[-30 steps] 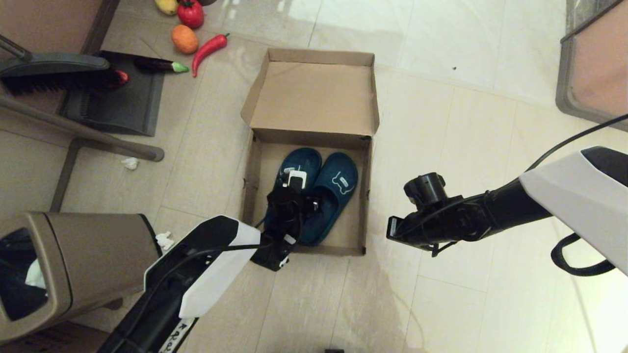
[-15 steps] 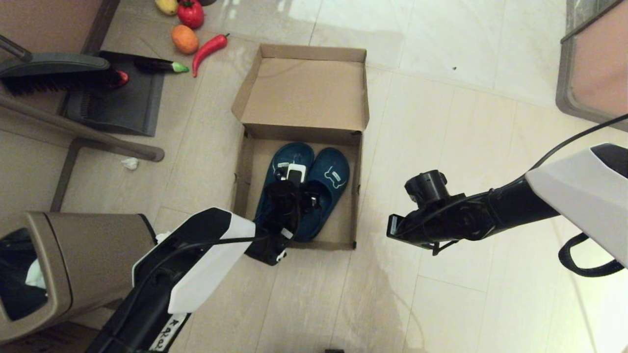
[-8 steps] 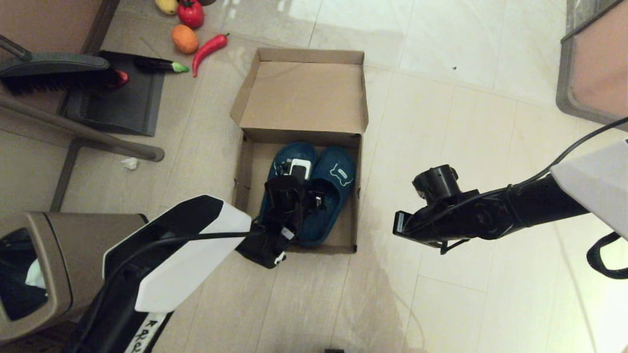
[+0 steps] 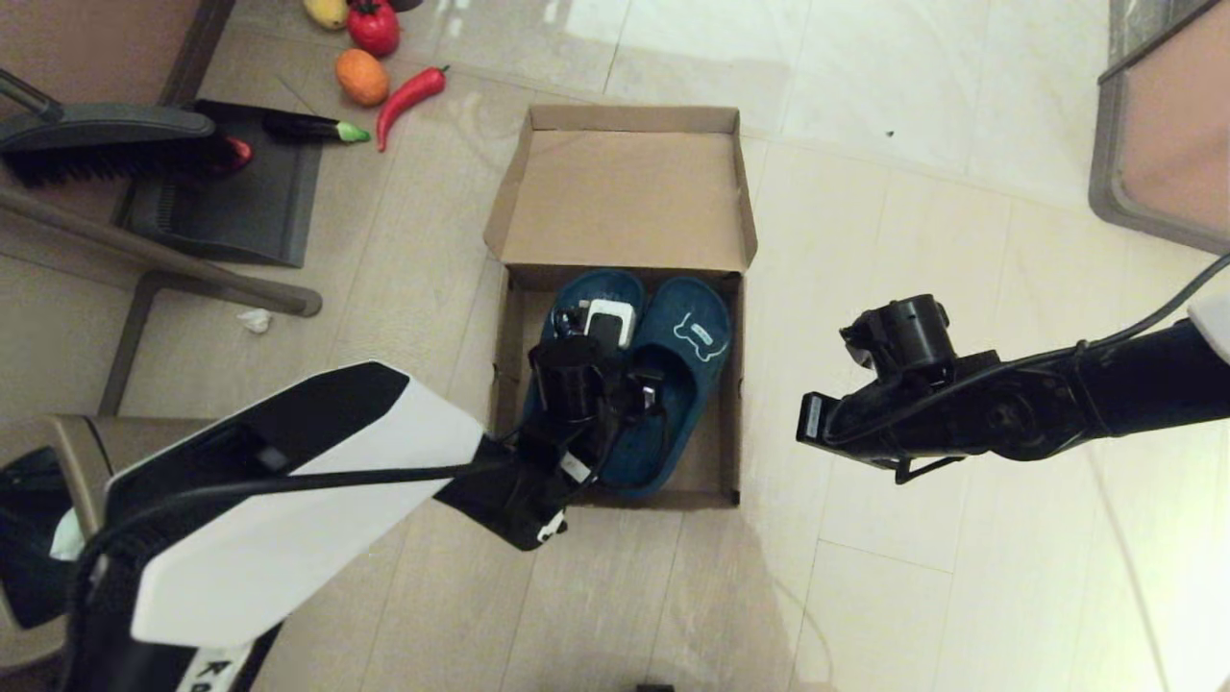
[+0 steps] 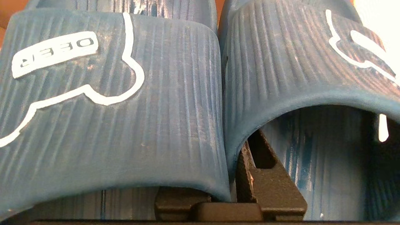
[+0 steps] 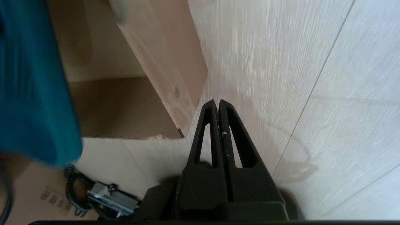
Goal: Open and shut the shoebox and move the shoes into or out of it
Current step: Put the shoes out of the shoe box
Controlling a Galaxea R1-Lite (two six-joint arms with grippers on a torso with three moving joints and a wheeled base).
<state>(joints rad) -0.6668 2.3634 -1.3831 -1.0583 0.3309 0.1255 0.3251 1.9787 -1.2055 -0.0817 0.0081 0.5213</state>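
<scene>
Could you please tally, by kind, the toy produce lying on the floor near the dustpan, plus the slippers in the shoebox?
Slippers, in the shoebox: 2
Red chilli: 1
Orange fruit: 1
Tomato: 1
Yellow fruit: 1
Eggplant: 1
Total: 7

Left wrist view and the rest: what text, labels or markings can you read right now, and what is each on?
"OEEO" or similar, seen upside down, on a white patch on one slipper strap; the letters are not certain.
White patch on the other slipper: too small to read.
Handwritten letters on the left arm casing: cut off at the frame edge, unreadable.
Faint print on cardboard in the right wrist view: too blurred to read.
No numbers visible.
</scene>
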